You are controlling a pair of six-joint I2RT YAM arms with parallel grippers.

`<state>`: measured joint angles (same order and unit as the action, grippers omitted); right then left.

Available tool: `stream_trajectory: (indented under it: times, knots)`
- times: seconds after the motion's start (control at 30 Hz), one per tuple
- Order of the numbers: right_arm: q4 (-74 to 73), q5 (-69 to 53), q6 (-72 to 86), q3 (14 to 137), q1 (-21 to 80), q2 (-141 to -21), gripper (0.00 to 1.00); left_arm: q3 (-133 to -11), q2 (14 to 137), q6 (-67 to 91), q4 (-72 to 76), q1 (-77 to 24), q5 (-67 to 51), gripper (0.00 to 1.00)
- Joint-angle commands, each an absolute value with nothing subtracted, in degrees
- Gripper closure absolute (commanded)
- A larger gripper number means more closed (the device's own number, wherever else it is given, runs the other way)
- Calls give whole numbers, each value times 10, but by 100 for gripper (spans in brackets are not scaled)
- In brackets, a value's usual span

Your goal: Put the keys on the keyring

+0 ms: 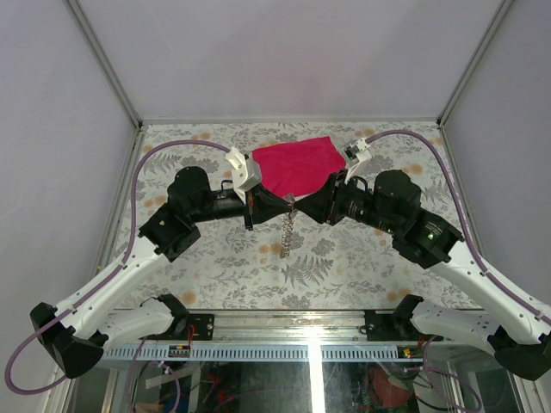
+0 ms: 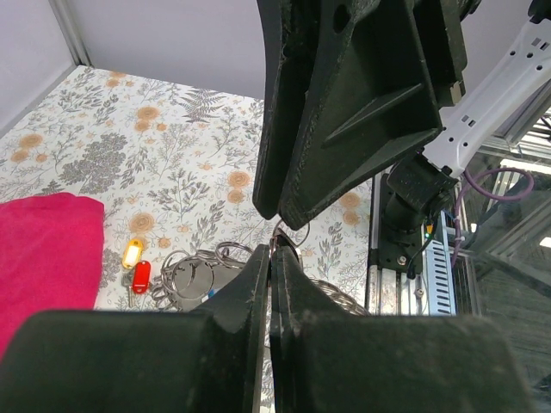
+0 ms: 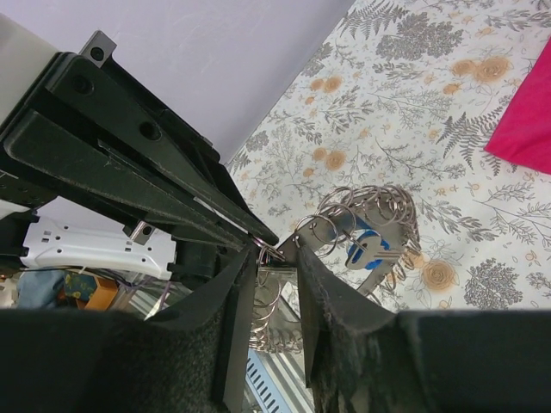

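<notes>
both grippers meet at keyring above table centre

left gripper point(image 1: 282, 204) and right gripper point(image 1: 300, 204) point at each other tip to tip over the middle of the floral-print table point(image 1: 215, 258), just in front of a folded magenta cloth point(image 1: 297, 163).

the large flat shiny silver wire keyring point(image 3: 269, 288) is up off the table at the spot where the two sets of fingertips meet. in the left wrist view the left gripper point(image 2: 269, 258) is clenched, its fingers pressed almost flat together, with a bit of the keyring point(image 2: 282, 243) pinched at the tips. the right gripper point(image 2: 277, 211) comes in from above, its tips touching the same spot.

in the right wrist view the right gripper point(image 3: 274, 258) shows a narrow gap filled with loops of the keyring. cannot tell if it is actually clamped on the wire or just around it. the left gripper point(image 3: 261, 241) sits right against its tips.

a string of small silver rings point(image 1: 287, 231) hangs from the meeting point clear of the table. these rings hang with a yellow plastic key tag point(image 2: 132, 252), a red plastic key tag point(image 2: 141, 275) just beside it, and a blue plastic key tag point(image 3: 366, 249).
</notes>
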<state>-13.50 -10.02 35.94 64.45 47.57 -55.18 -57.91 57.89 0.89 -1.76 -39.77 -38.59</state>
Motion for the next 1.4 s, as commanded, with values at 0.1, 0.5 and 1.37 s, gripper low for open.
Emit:
stream_trajectory:
  times: [0.1, 0.5, 1.37]
  knots:
    - [-113, -125, 361, 674, 478, -562, 74, -582, 571, 12, 27, -400, -381, 100]
    - [-150, -85, 350, 677, 478, -552, 100, -577, 563, 10, 27, -400, -375, 100]
    - [-222, -75, 352, 671, 478, -591, 100, -581, 562, 10, 31, -400, -371, 100]
